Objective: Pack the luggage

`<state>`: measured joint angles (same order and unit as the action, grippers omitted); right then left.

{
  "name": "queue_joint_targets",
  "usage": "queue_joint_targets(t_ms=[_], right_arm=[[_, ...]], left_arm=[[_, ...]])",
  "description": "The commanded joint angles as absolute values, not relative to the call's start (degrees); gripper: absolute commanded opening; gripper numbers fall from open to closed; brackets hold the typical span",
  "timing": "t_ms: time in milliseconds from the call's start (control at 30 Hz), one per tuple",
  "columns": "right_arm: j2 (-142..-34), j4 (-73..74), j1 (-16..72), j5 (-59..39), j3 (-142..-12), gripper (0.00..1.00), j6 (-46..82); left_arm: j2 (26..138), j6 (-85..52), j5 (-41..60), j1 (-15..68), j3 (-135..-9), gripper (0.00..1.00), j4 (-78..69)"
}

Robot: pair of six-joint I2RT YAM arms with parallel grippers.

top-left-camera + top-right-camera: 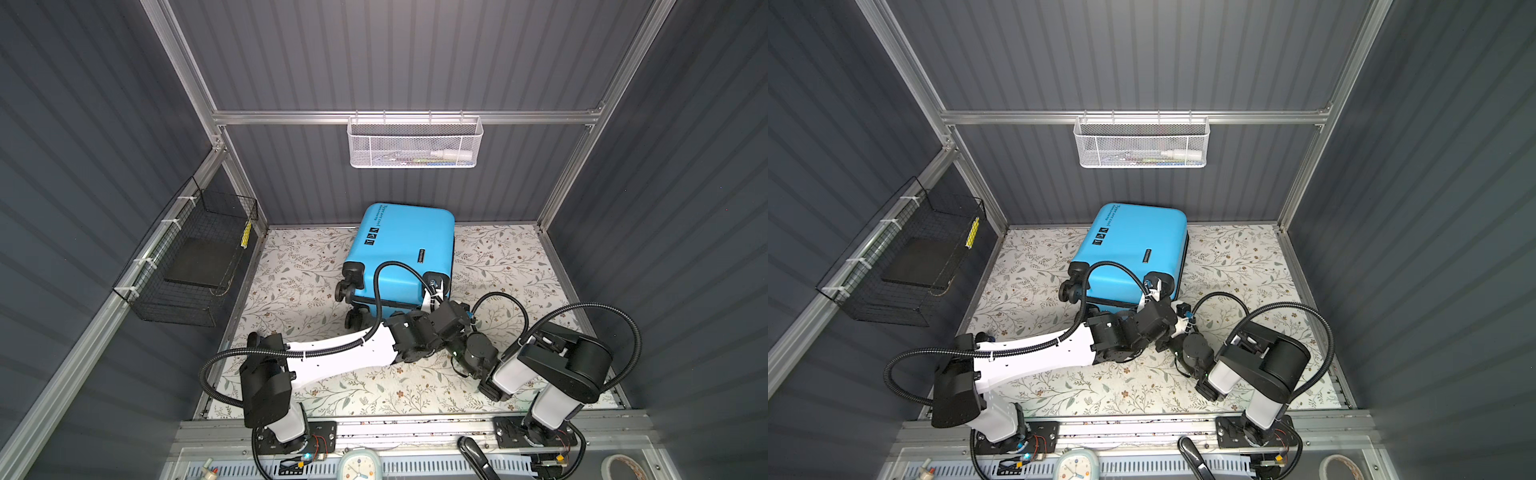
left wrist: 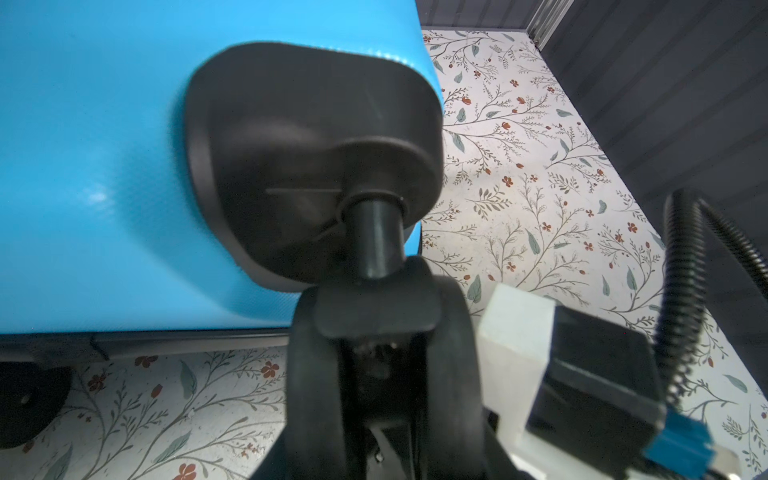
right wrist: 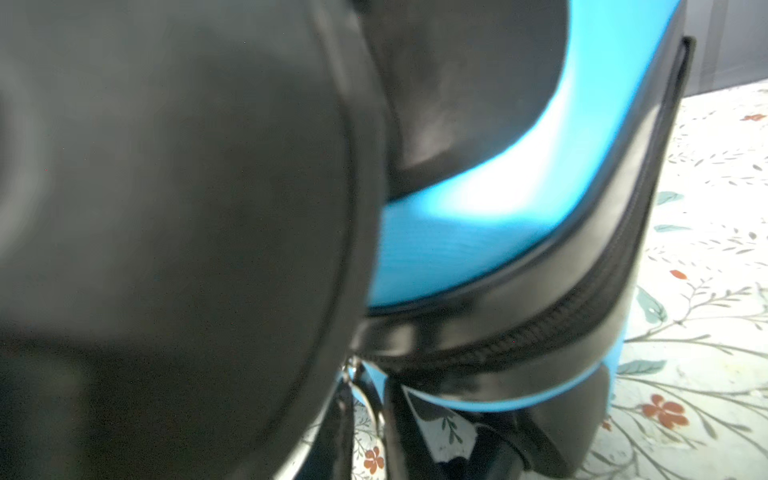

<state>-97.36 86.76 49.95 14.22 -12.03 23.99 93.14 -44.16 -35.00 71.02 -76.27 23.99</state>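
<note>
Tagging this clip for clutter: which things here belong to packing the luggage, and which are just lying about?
Job in hand:
- luggage, closed, on the floral mat
- possibly the contents of the white mesh basket and the black wire basket, as things to pack

Lying about:
- clock and tape roll, on the front ledge off the mat

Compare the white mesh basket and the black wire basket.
The white mesh basket is fine mesh on the back rail; the black wire basket is open grid on the left rail. The white one holds a white bottle; the black one a flat dark pad. Both hang above the table.
</note>
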Motion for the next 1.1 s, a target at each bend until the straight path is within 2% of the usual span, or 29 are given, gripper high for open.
queue_joint_targets(t_ms=[0, 100, 267, 767, 1067], right_arm=[[-98.8, 84.8, 50.3, 13.5, -14.9, 0.09, 22.2], [-99.1, 84.7, 50.3, 14.0, -15.2, 0.00, 22.7], [-98.2, 84.8, 50.3, 15.2, -14.3, 0.00, 23.3], [-94.7, 84.8, 49.8, 27.3, -6.8, 0.00, 32.2], [-93.0, 83.8, 48.7, 25.0, -6.2, 0.00, 38.5]], left_arm=[[87.5, -44.1, -32.8, 73.0, -79.4, 0.00, 10.7], [87.4, -44.3, -32.7, 73.0, -78.9, 0.00, 10.5], [87.4, -44.5, -32.9, 73.0, -78.4, 0.00, 10.4], [87.6, -45.9, -36.7, 73.0, -78.1, 0.00, 13.6], [90.8, -46.5, -35.8, 72.5, -78.5, 0.00, 14.5]])
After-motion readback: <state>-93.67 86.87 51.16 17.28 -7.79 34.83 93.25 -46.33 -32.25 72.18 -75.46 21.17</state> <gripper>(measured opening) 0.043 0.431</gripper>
